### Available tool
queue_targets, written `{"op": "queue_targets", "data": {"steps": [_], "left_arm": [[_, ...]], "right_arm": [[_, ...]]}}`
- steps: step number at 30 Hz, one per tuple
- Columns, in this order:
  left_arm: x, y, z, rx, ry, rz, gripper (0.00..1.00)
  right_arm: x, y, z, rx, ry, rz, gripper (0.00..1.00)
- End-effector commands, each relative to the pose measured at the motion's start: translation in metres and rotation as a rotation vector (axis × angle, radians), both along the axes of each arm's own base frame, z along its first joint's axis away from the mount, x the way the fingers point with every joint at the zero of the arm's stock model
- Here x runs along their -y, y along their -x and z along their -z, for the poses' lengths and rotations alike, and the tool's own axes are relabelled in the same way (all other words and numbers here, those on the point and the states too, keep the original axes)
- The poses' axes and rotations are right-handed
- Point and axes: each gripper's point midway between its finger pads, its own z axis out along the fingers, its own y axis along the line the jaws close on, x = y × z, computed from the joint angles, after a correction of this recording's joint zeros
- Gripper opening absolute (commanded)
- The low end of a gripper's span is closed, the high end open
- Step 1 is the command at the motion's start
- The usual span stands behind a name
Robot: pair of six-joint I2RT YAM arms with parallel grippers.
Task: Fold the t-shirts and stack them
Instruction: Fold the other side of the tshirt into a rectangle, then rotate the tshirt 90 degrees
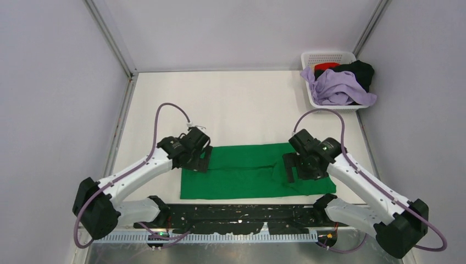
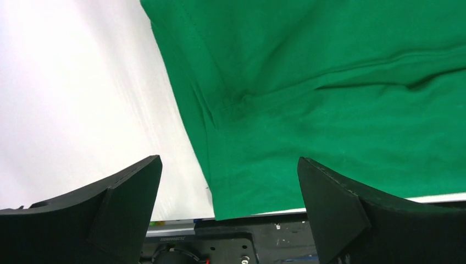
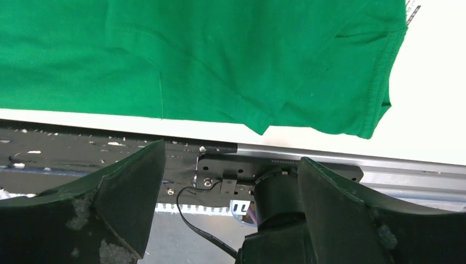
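A bright green t-shirt lies folded into a wide strip near the table's front edge; it fills the top of the left wrist view and of the right wrist view. My left gripper hovers over the strip's left end, open, with nothing between its jaws. At the right end, where a sleeve is folded over, my right gripper is also open and holds nothing. Lavender, black and red t-shirts are heaped in the basket.
The white slotted basket stands at the back right corner, against the wall. A black mounting plate with the arm bases runs along the near edge, just in front of the green shirt. White walls close in the table on three sides.
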Motion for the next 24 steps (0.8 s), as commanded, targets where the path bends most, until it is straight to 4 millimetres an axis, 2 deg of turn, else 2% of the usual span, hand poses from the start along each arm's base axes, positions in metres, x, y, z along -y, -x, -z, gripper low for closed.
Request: {"op": "queue_targets", "data": {"steps": [1, 4, 6, 9, 10, 11, 12, 13, 14, 18, 21, 22, 24], "left_arm": [[0.011, -0.01, -0.041, 0.114, 0.105, -0.03, 1.0], [0.044, -0.027, -0.057, 0.167, 0.23, 0.05, 1.0], [0.069, -0.036, -0.058, 0.162, 0.307, 0.11, 1.0], [0.099, -0.042, -0.043, 0.096, 0.37, 0.157, 0.99], [0.104, -0.043, -0.035, 0.066, 0.372, 0.159, 1.0], [0.108, -0.043, -0.025, 0.039, 0.374, 0.16, 1.0], [0.113, -0.042, -0.014, 0.006, 0.377, 0.165, 1.0], [0.116, -0.037, -0.003, -0.034, 0.381, 0.171, 1.0], [0.115, -0.034, 0.007, -0.066, 0.373, 0.167, 1.0], [0.098, -0.018, 0.043, -0.145, 0.315, 0.117, 1.0], [0.087, -0.003, 0.06, -0.197, 0.325, 0.072, 1.0], [0.084, 0.004, 0.064, -0.211, 0.334, 0.059, 1.0], [0.089, 0.021, 0.069, -0.261, 0.403, 0.057, 0.99]], "right_arm": [[-0.003, -0.006, -0.035, 0.124, -0.073, 0.004, 0.97], [-0.004, -0.033, -0.048, 0.27, -0.092, 0.098, 0.95], [-0.011, -0.048, -0.045, 0.326, -0.14, 0.178, 0.96], [-0.021, -0.069, -0.029, 0.356, -0.22, 0.295, 0.96], [-0.023, -0.067, -0.016, 0.327, -0.239, 0.326, 0.95], [-0.024, -0.079, -0.012, 0.344, -0.271, 0.366, 0.96], [-0.029, -0.079, -0.006, 0.32, -0.31, 0.386, 0.95], [-0.026, -0.086, 0.009, 0.311, -0.327, 0.424, 0.95], [-0.028, -0.08, 0.026, 0.249, -0.341, 0.445, 0.96], [-0.029, -0.104, 0.053, 0.233, -0.39, 0.494, 0.95], [-0.032, -0.122, 0.065, 0.238, -0.381, 0.492, 0.95], [-0.036, -0.134, 0.072, 0.238, -0.38, 0.49, 0.96], [-0.04, -0.154, 0.078, 0.244, -0.377, 0.5, 0.95]]}}
